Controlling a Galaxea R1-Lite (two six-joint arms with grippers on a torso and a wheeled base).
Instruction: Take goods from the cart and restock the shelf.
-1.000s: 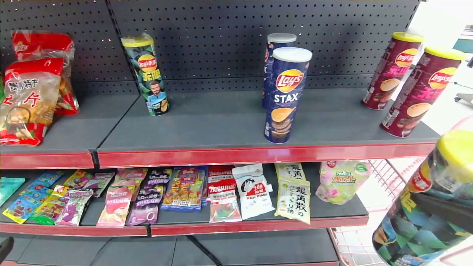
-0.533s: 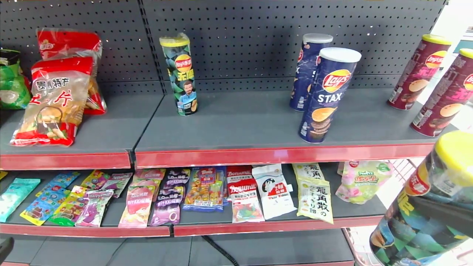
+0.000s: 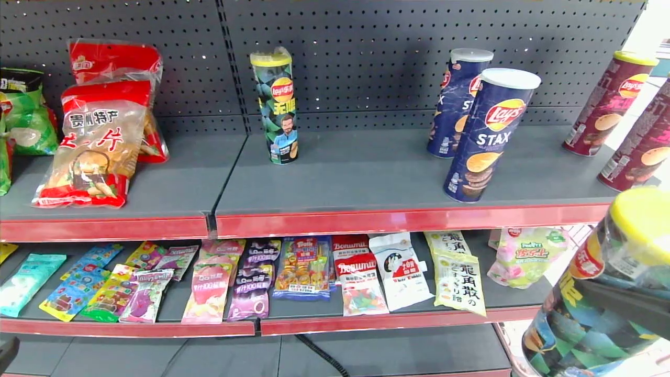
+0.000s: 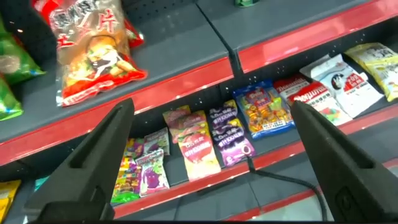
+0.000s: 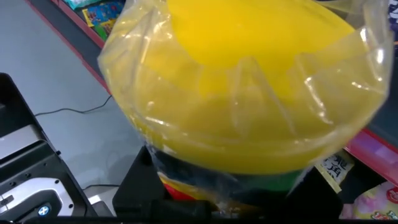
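Right wrist view: right gripper (image 5: pixel 227 190) clamped on the chip can (image 5: pixel 249 93) around its body, below the yellow lid (image 5: pixel 261 37), held low at the robot's right, off the shelf. Likely light, a stiff tube (clear film (image 5: pixel 373 56) looks slippery, so grip mid-body and don't crush). Left gripper (image 4: pixel 211 162) has its fingers spread wide, empty. Farther: flat grey shelf (image 3: pixel 366 178), matching can (image 3: pixel 277 104) upright near the pegboard (image 3: pixel 366 63).

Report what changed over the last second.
The head camera swung left, bringing green bags into view at the left end of the shelf. Nothing on the shelf moved. The right pincer stays shut on the yellow-lidded can.
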